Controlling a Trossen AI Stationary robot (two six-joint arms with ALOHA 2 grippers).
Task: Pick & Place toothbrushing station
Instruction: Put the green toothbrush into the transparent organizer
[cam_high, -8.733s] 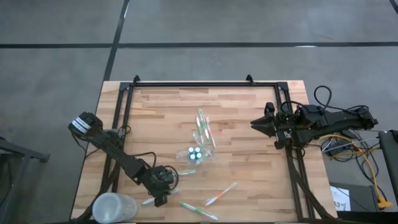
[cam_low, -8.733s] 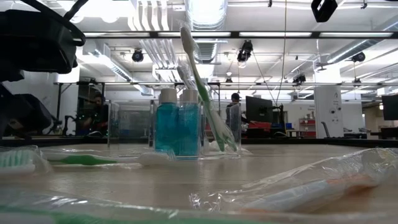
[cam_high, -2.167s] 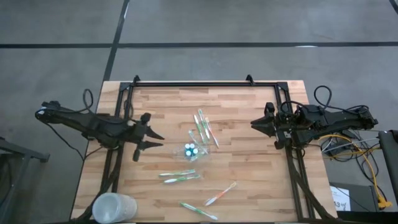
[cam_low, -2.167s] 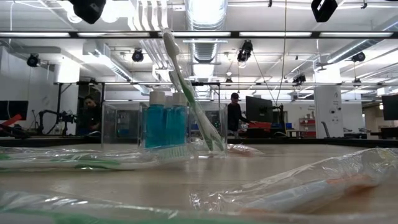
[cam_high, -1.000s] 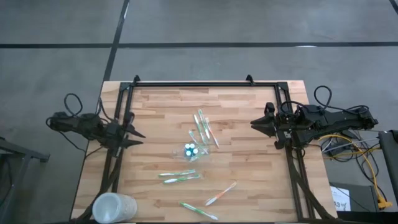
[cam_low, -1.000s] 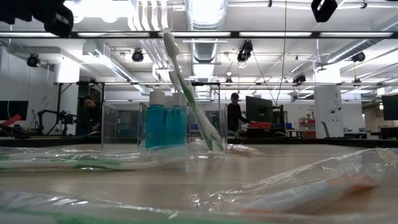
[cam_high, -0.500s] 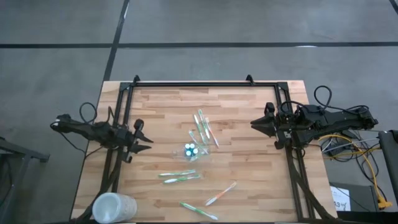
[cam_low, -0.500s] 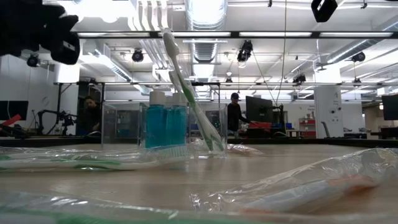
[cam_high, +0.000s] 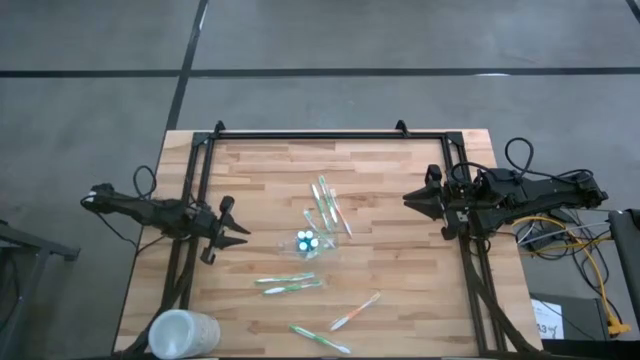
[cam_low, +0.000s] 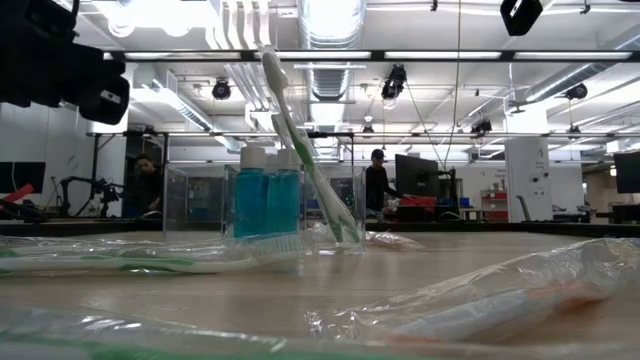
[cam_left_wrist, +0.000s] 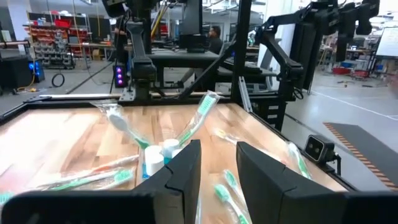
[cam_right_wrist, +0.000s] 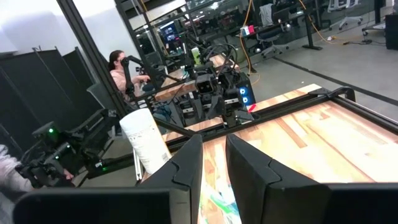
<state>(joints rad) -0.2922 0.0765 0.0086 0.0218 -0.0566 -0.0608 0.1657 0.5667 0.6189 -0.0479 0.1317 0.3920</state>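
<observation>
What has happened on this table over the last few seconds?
The left gripper rose from the near-left corner beside the frosted cup, leaving two wrapped toothbrushes nearer the middle. It swung to the left edge and now points, open and empty, at the clear holder, which has shifted slightly. The right gripper, cup and other brushes stayed put.

Small, nearly colourless see-through plastic holder (cam_high: 316, 241) standing upright near the middle of the wooden table. Inside it stand small blue tubes with white caps (cam_low: 266, 201), side by side, and slim green-and-white toothbrushes (cam_low: 305, 140) leaning at a tilt, heads up above the rim.
</observation>
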